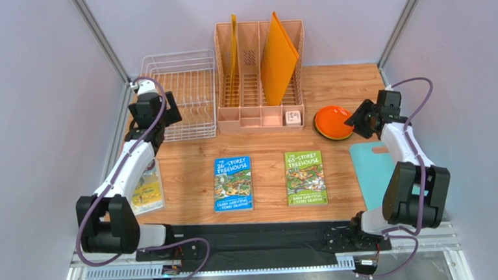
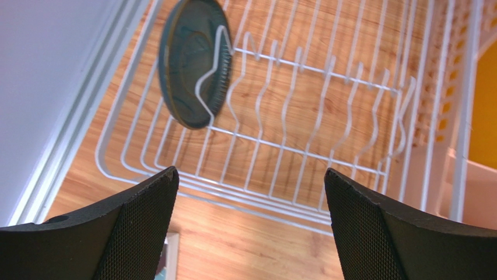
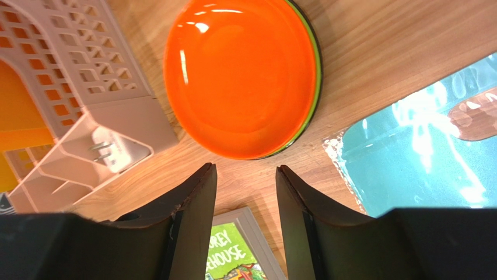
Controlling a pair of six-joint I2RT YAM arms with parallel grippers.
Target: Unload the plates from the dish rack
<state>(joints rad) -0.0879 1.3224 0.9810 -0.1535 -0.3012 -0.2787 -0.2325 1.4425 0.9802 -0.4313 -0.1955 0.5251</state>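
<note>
Black plate (image 2: 195,64) upright between prongs in the dish rack (image 2: 291,146); orange plate (image 3: 242,76) atop a stack on the table (image 3: 379,52) beside the peach organizer (image 3: 87,76); left gripper (image 2: 251,181) released wide above the rack, right gripper (image 3: 245,172) parted, empty, near the stack.

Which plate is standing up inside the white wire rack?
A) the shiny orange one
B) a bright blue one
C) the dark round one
C: the left wrist view shows the dark round plate standing on its edge between the prongs of the white wire dish rack. The shiny orange plate lies flat on the wooden table instead.
</note>
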